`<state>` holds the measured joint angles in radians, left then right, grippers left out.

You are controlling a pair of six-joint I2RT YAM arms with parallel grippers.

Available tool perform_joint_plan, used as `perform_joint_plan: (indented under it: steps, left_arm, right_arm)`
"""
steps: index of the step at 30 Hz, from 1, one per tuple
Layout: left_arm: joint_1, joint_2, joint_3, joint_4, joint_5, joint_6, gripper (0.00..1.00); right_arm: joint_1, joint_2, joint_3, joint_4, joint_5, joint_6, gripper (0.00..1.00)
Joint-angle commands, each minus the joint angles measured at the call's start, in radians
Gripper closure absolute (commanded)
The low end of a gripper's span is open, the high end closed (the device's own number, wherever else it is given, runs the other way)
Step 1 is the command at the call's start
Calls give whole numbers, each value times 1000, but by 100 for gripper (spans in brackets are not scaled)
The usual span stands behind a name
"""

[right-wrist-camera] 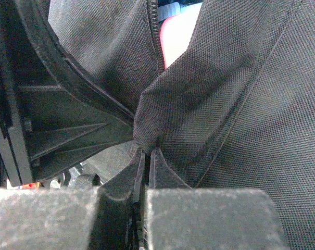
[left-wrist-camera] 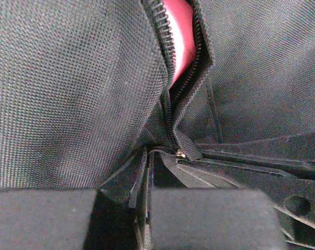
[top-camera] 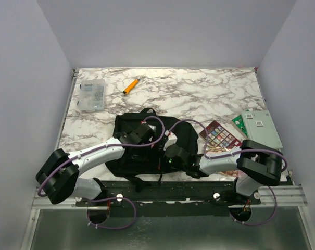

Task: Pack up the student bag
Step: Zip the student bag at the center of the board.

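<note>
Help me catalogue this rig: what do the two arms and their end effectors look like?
Both the left arm and right arm have white links with bulky black joint housings, and purple cables loop along them. The left end effector and right end effector are black, with blocky, wedge-tipped fingers.

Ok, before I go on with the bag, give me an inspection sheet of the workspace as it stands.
Surface: marble-pattern table, no spills seen.
Job's things: student bag lies at the near edge between the arms; its zip is partly open, with a red item showing inside.
Clutter: clear plastic box and orange marker at back left; patterned card and green-white board at right.
Grippers: left gripper shut on bag fabric at the zip's end; right gripper shut, pinching a fold of the bag.
Cables: purple cables run along both arms; one arcs over the bag.
Surroundings: plain grey walls; metal rail at the near edge.
</note>
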<state>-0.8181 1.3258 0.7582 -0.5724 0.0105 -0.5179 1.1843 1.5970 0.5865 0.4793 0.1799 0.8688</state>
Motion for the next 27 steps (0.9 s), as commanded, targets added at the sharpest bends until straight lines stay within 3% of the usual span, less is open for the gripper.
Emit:
perform_joint_plan:
  steps: [1, 11, 18, 27]
  left_arm:
    - [-13, -56, 20, 11, -101, -18, 100]
    - [-27, -324, 13, 13, -217, -44, 100]
    - [-28, -277, 103, 16, -349, -3, 100]
    - [-27, -170, 241, 41, -392, 63, 100]
  right_arm:
    - [4, 24, 32, -10, -37, -37, 99]
    - [4, 39, 37, -64, -76, -72, 99]
    - [15, 61, 3, 3, -149, -81, 99]
    - [61, 86, -49, 77, -174, -41, 99]
